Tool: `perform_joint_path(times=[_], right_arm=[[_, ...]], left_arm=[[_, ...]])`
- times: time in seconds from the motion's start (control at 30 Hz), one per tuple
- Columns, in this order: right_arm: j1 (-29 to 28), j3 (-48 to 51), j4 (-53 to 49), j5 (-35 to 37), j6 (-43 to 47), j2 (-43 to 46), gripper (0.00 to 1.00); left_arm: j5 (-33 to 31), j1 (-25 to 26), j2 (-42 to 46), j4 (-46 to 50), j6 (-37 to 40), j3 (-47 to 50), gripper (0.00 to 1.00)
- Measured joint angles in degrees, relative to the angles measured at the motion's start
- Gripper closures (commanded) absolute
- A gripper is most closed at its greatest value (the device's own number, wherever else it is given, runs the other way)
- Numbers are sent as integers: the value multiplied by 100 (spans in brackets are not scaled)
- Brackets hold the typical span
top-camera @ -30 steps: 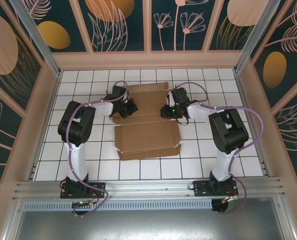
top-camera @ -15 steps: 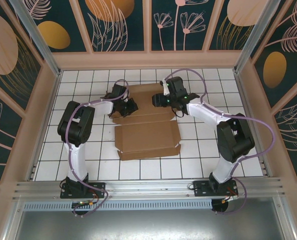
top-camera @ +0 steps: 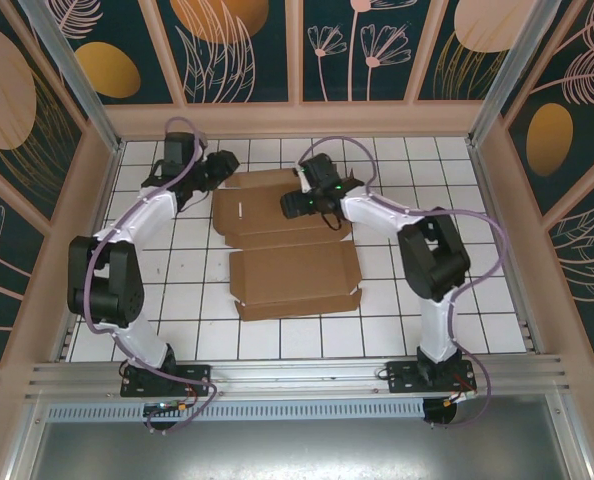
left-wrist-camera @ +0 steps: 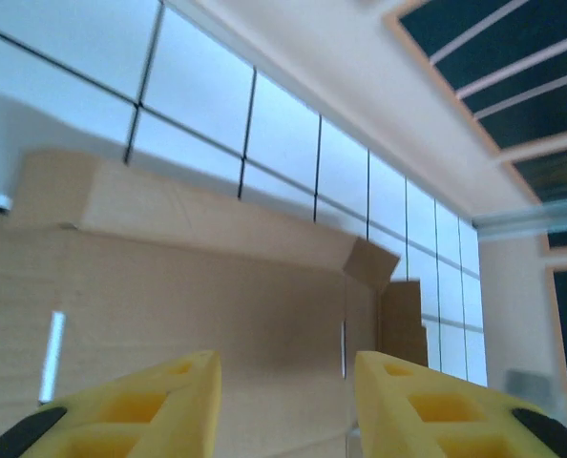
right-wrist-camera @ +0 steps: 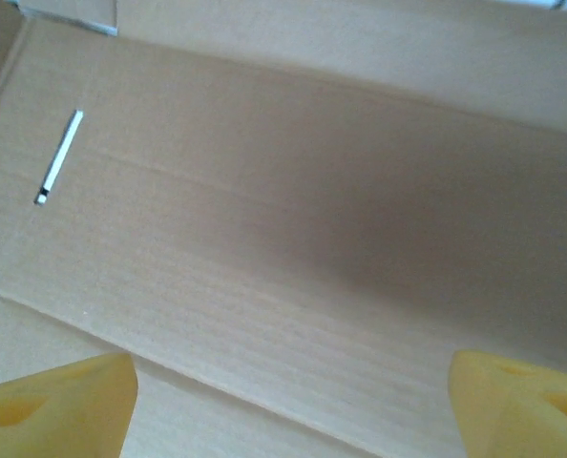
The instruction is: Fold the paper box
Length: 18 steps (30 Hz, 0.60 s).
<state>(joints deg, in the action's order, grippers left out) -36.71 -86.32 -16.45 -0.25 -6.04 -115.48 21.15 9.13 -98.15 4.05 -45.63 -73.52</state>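
**Overhead view.** A plain brown corrugated cardboard paper box [top-camera: 297,280], an unfolded die-cut sheet with creases and side flaps, lies about the middle of the white-tiled desk [top-camera: 497,300]. Its near panel is flat. A crease across the sheet separates that panel from the far panels. The left end effector [top-camera: 222,160] is at the far-left corner of the sheet, near the back wall. The right end effector [top-camera: 293,205] is over the far panel, toward its middle. A thin pale slot [top-camera: 239,208] shows in the far panel between the two. Dark teal wall panels painted with plants [top-camera: 237,40] enclose the desk.

**Left wrist view.** The left end effector [left-wrist-camera: 283,367] has its yellow fingers [left-wrist-camera: 140,410] moderately apart, and nothing is gripped between them. Beyond them the paper box [left-wrist-camera: 217,305] runs away from the camera. A narrow flap [left-wrist-camera: 188,215] along its far edge appears tilted up against the white tiles.

**Right wrist view.** The right end effector [right-wrist-camera: 288,363] is spread wide, with one yellow finger [right-wrist-camera: 54,405] in each lower corner and no cardboard clamped between them. The flat brown panel of the paper box [right-wrist-camera: 312,219] lies beneath, with its narrow slot [right-wrist-camera: 59,157] at the upper left. Whether either end effector touches the cardboard cannot be told.
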Motion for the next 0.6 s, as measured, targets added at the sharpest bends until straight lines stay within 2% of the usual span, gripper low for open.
perform_joint_path(times=[0.27, 0.6], right_arm=[[-267, -957, -485, 907, 22, -1147, 12], [-260, -1462, -885, 802, -24, -1633, 18]], left_arm=[[-103, -68, -192, 136, 0, -125, 50], [-398, -181, -811, 584, 214, -1027, 42]])
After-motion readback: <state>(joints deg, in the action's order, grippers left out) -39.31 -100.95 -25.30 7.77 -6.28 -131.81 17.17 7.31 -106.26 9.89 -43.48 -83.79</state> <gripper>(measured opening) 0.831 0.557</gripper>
